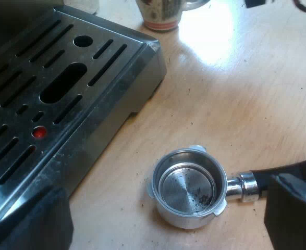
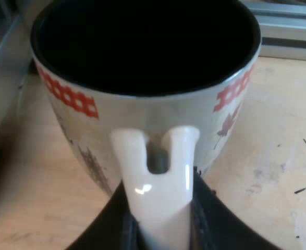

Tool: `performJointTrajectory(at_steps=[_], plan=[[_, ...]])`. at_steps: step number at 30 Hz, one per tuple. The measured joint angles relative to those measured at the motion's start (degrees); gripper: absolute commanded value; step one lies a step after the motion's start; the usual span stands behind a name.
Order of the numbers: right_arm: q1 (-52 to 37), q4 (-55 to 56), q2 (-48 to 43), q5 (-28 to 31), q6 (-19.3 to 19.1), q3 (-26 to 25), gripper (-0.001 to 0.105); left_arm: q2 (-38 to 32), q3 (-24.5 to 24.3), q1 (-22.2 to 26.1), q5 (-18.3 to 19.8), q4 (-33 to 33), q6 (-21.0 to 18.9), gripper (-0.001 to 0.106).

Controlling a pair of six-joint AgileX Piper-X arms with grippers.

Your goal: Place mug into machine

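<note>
On the wooden table [image 1: 236,104], just off the corner of the machine's drip tray [image 1: 64,94], sits the mug [image 1: 160,15]: cream, red pattern round the rim, dark inside, standing upright with its mouth up. The right gripper [image 2: 160,224] has it by the mug handle [image 2: 158,182], black fingers [image 2: 106,232] clamped on either side of the white loop, so that one's grasping the mug. Behind the mug from that wrist there's a strip of grey metal, can't tell which part it is. The left gripper [image 1: 163,213] hangs over the table right beside the tray, jaws spread wide, holding nothing. Between its fingers lies the metal holder [image 1: 189,187], loose on the table, cup facing up with a few dark specks inside, its dark handle [image 1: 283,174] running off behind one finger. The tray has long slots and a little red dot [image 1: 39,132].
</note>
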Motion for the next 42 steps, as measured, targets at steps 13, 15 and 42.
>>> performJointTrajectory(at_steps=[13, 15, 42], plan=[[6.95, 16.65, -17.97, 4.67, -0.87, 0.1, 0.0, 0.0, 0.0, 0.0, -2.25, 0.0, 0.0, 0.077], [7.07, 17.36, -18.96, 4.82, -1.0, 0.1, 0.0, 0.0, 0.0, 0.0, -2.65, 0.0, 0.0, 0.077], [29.71, 50.76, -53.83, 0.14, 7.3, -2.18, 0.0, -11.27, 3.27, 14.12, -0.13, 10.75, -2.31, 0.067]])
